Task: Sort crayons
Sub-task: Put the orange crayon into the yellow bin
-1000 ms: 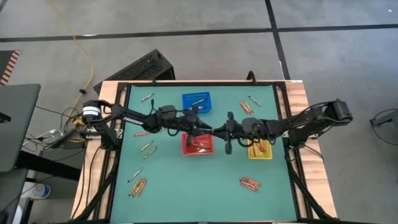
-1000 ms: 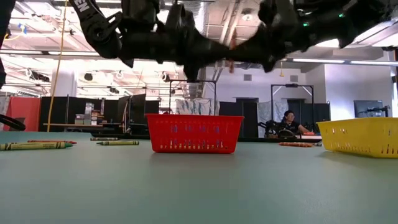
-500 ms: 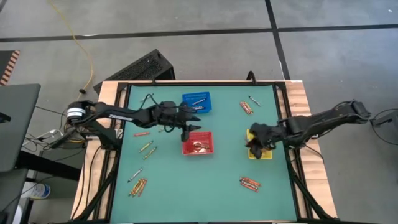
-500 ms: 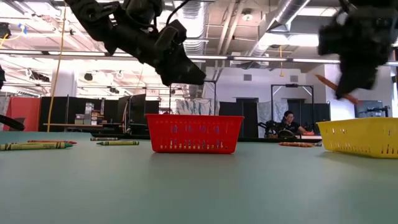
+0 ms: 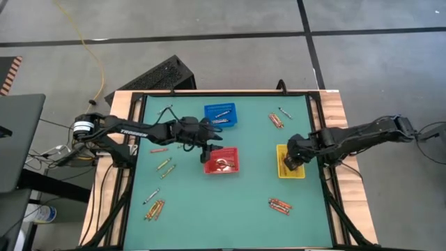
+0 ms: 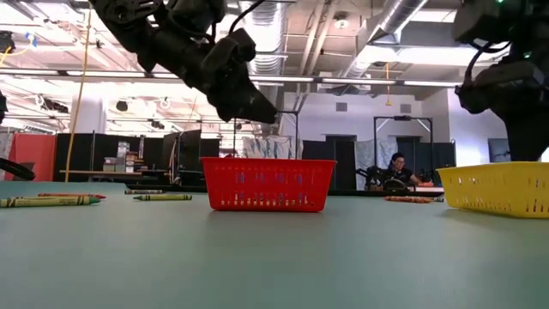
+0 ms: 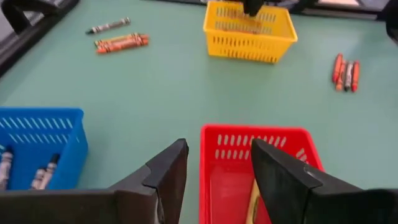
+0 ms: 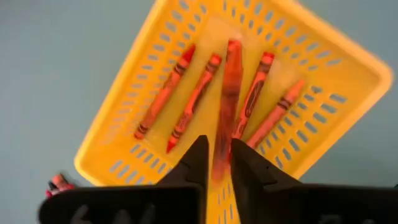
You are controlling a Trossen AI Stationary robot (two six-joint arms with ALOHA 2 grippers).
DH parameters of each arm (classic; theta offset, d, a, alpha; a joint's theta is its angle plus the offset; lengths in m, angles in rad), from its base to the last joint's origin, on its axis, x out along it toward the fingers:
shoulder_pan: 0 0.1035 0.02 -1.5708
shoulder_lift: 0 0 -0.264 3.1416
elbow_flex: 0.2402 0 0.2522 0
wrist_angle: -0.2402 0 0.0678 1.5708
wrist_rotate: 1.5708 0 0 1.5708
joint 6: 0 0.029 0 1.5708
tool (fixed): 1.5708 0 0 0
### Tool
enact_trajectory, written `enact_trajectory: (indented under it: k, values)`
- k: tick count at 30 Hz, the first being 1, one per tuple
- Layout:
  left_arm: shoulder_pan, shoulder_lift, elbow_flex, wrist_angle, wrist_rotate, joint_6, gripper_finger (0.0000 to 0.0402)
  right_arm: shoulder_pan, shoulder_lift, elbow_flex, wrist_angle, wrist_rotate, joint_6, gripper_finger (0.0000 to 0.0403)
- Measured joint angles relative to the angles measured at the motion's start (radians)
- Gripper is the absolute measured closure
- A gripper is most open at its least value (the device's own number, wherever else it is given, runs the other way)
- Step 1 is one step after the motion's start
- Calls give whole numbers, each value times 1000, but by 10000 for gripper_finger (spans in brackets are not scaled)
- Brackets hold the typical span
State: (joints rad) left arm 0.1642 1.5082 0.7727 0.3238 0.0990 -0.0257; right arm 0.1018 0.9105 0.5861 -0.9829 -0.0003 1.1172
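The left tool [image 5: 206,144] is found above the far-left edge of the red basket [image 5: 221,160] at the middle of the green worktop [image 5: 230,209], with its fingers [image 7: 169,174] set well apart and nothing seen between them. The right tool [image 5: 293,160] is positioned directly over the yellow basket [image 5: 290,171] on the right side of the worktop; in the right wrist view an orange-red crayon [image 8: 225,106] is seen between its narrowly parted fingers [image 8: 194,163], pointing down into the basket, though whether it is gripped cannot be told. Four further orange and red crayons [image 8: 186,102] are observed lying on the floor of the yellow basket. Several crayons are noted inside the red basket, and a few grey ones [image 5: 222,114] inside the blue basket [image 5: 219,123] towards the far side. Loose crayons remain on the worktop: a cluster [image 5: 280,204] near the front right, a group [image 5: 277,120] at the far right, and scattered pieces [image 5: 155,208] along the left side. A seated person [image 6: 399,172] is visible in the room behind the worktop.
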Motion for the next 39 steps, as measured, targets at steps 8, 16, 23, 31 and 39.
enact_trajectory:
  k: [8, 16, 23, 31, 39]
  values:
    - [0, -29, 0, -119, -19, -18, 235, -27, 6, 32, -20, -52, -84, 284]
    - [0, -104, 0, -189, -41, -22, 235, 185, -6, 156, 132, 52, -103, 283]
    - [1, -119, 0, -209, -61, 5, 235, 558, 119, 157, 435, 177, -68, 295]
    - [1, -116, 0, -207, -61, 27, 235, 883, 400, 156, 440, 205, 368, 310]
    - [1, -116, 0, -202, -59, 30, 235, 910, 563, 155, 425, 191, 378, 311]
